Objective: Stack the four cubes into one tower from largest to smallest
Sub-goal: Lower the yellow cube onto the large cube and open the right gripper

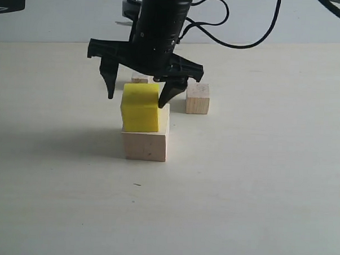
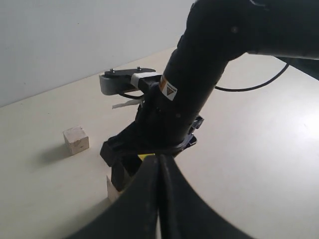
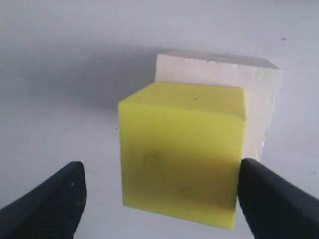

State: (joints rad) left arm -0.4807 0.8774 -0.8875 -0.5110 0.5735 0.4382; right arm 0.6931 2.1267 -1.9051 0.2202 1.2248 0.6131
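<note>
The yellow cube (image 1: 140, 108) rests on the large pale wood cube (image 1: 145, 144), shifted toward that cube's left edge. My right gripper (image 1: 136, 98) hangs open around the yellow cube's top. In the right wrist view the yellow cube (image 3: 182, 154) sits between the fingers (image 3: 50, 204): one is at its side, the other well apart. The large cube (image 3: 249, 94) shows behind it. The small wood cube (image 1: 197, 99) stands behind to the right. The tiny wood cube (image 1: 140, 79) lies behind the gripper. My left gripper (image 2: 159, 160) is shut and empty, away from the stack.
The right arm (image 2: 199, 84) with its black cable (image 1: 241, 43) fills the middle above the stack. One pale wood cube (image 2: 76, 140) stands alone in the left wrist view. The pale tabletop (image 1: 257, 193) runs back to a light wall.
</note>
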